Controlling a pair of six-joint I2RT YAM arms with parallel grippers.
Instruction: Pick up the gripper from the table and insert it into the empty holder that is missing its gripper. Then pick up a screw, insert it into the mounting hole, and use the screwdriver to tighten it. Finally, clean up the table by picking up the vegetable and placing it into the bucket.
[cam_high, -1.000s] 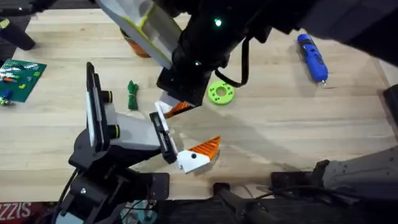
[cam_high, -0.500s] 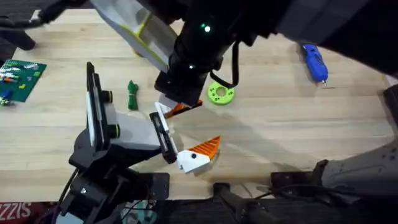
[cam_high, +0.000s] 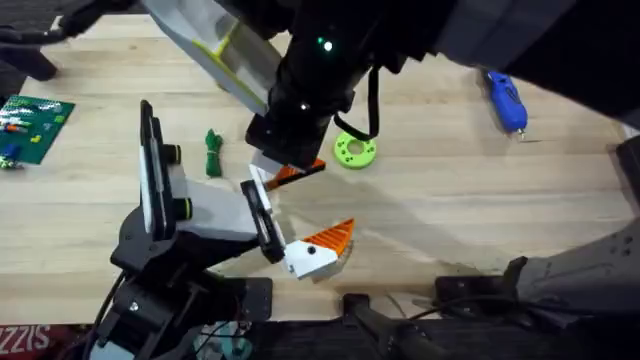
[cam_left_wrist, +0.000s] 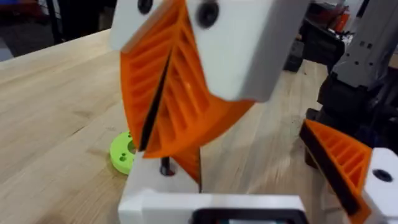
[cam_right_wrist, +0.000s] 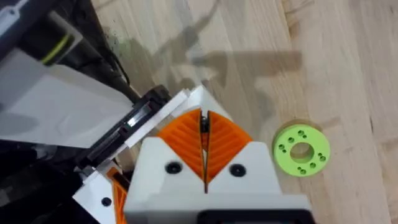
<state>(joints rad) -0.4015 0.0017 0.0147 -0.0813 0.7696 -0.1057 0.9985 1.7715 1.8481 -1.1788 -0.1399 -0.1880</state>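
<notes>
Status of the right gripper (cam_high: 287, 163): I read its orange pads (cam_right_wrist: 186, 134) as pressed together, with a thin dark slit between them, clamped on a small dark screw. In the left wrist view an orange wedge and white base come out just below the closed pads. From overhead I see the orange-and-white part on the upper end of the holder (cam_high: 262, 212); I cannot tell whether it is seated.

The twin orange finger (cam_high: 328, 240) sits at the lower end of the same holder, apart from the upper part. The green ring-shaped disc (cam_high: 354, 150) lies on the table (cam_high: 450, 200) just to the right of the right gripper.

The vegetable (cam_high: 212, 153) lies on the table to the left of the right gripper, near the stand's upright plate. The screwdriver (cam_high: 503, 97) lies well apart at far right.

The left gripper (cam_left_wrist: 211, 210) is open.
</notes>
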